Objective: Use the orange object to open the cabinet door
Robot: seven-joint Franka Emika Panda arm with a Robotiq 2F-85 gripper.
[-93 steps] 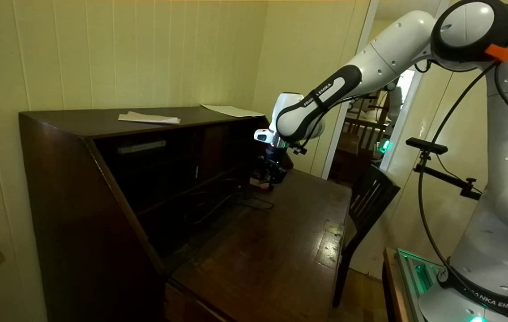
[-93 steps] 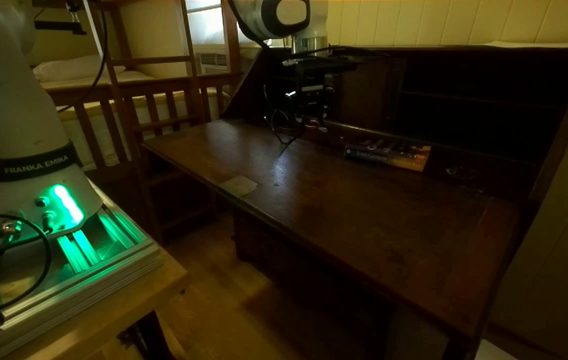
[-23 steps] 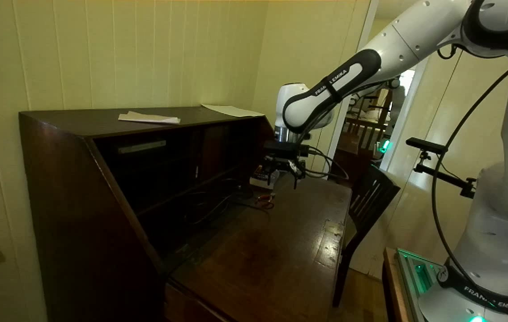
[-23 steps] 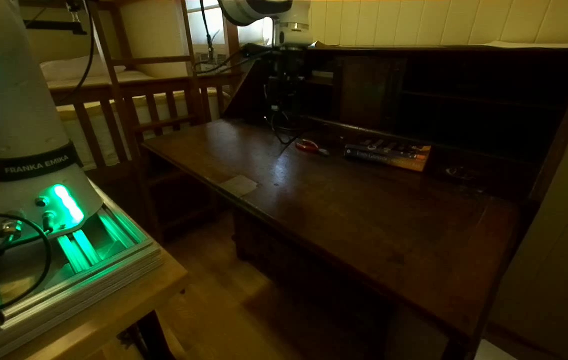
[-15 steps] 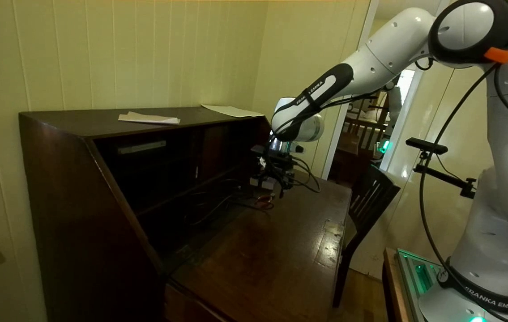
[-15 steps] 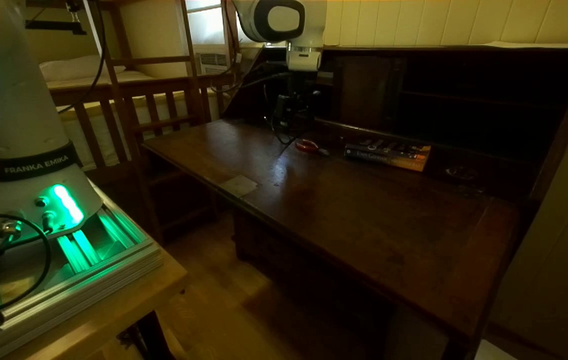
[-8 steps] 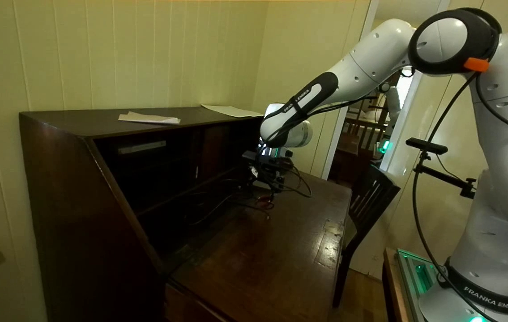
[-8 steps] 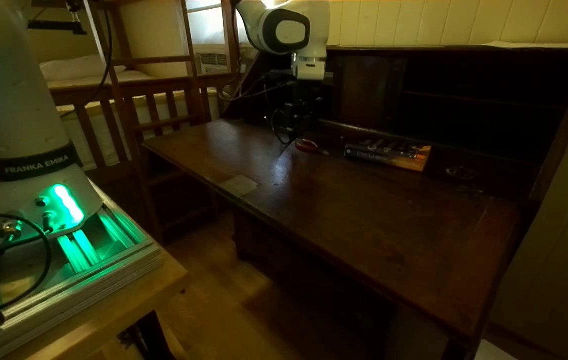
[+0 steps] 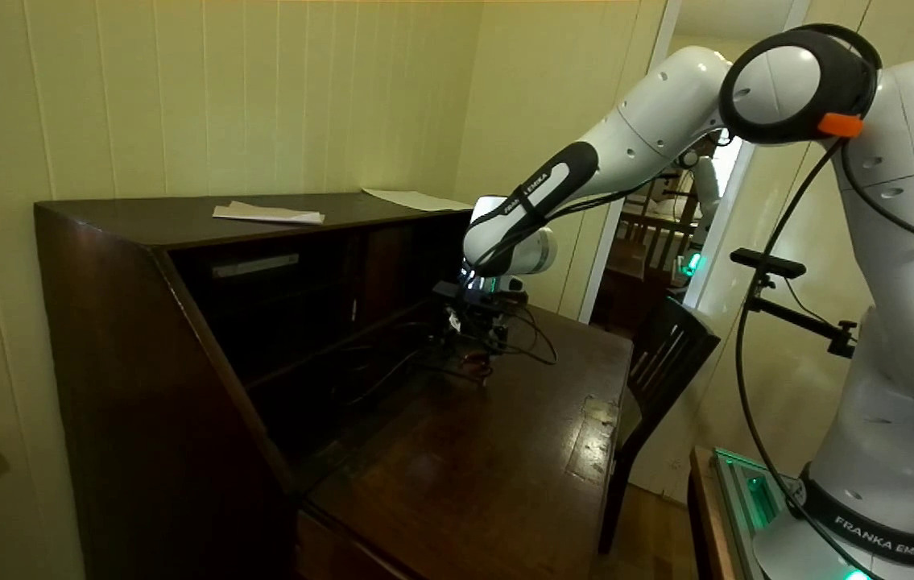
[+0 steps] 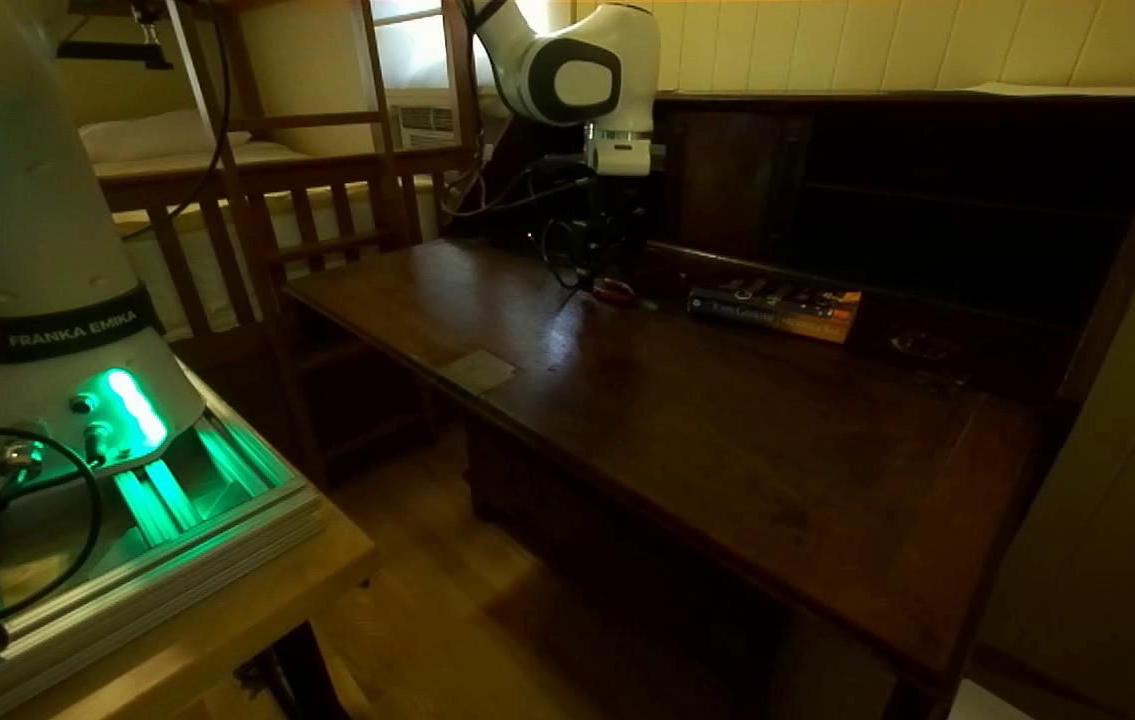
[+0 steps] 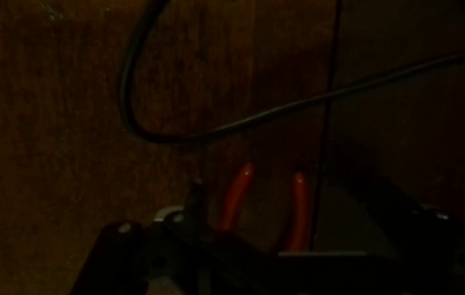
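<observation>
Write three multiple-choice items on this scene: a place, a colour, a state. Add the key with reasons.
1. The book lies on: A: the floor. B: the desk. C: the chair.
2. The handles of the pliers are: A: blue. B: green. C: orange-red.
3. The gripper is: A: open. B: shut on the book. C: shut and empty.

1 B: it rests there in an exterior view.
2 C: both show so in the wrist view.
3 A: its fingers stand apart in that view.

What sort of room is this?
Most likely a bedroom in a home, judging by the slatted wooden bed with what looks like a pillow on it and the dark wooden desk.
</observation>
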